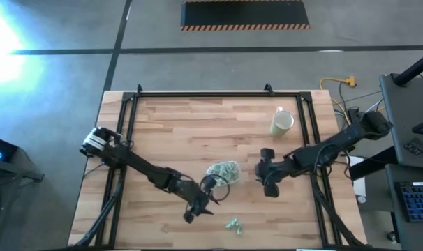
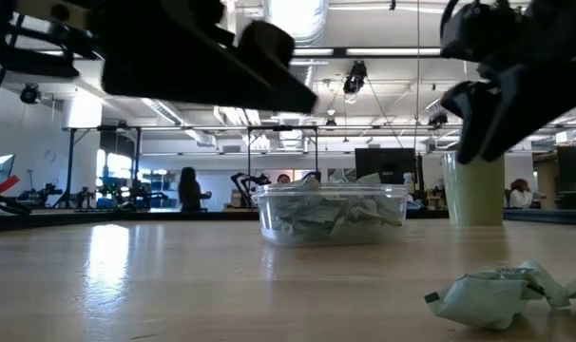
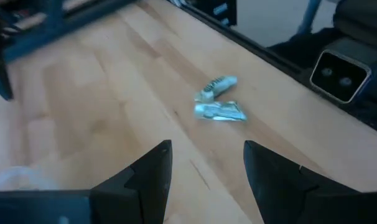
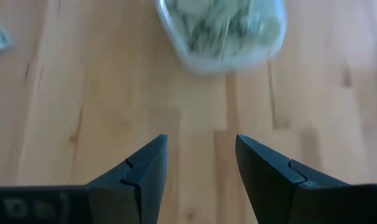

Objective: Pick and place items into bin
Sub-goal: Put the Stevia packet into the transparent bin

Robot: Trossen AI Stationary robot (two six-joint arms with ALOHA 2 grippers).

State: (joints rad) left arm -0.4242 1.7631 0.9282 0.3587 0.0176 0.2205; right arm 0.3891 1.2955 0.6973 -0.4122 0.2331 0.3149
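Note:
The bin point(image 1: 223, 172), a clear shallow container, sits mid-table, filled with several pale-green wrapped items point(image 2: 328, 211). Two more items point(image 1: 234, 224) lie on the wood near the front edge and show ahead of my left fingers in the left wrist view point(image 3: 218, 102). My left gripper point(image 1: 203, 203) hovers open above the table, just left of those items and in front of the bin. My right gripper point(image 1: 269, 180) hangs open above the table to the bin's right, with the bin point(image 4: 221, 30) ahead of it and nothing between its fingers point(image 4: 201, 163).
A cream mug point(image 1: 281, 123) stands at the back right of the table. A dark frame rail point(image 1: 218, 95) borders the wooden top. The two loose items lie between the bin and the front edge.

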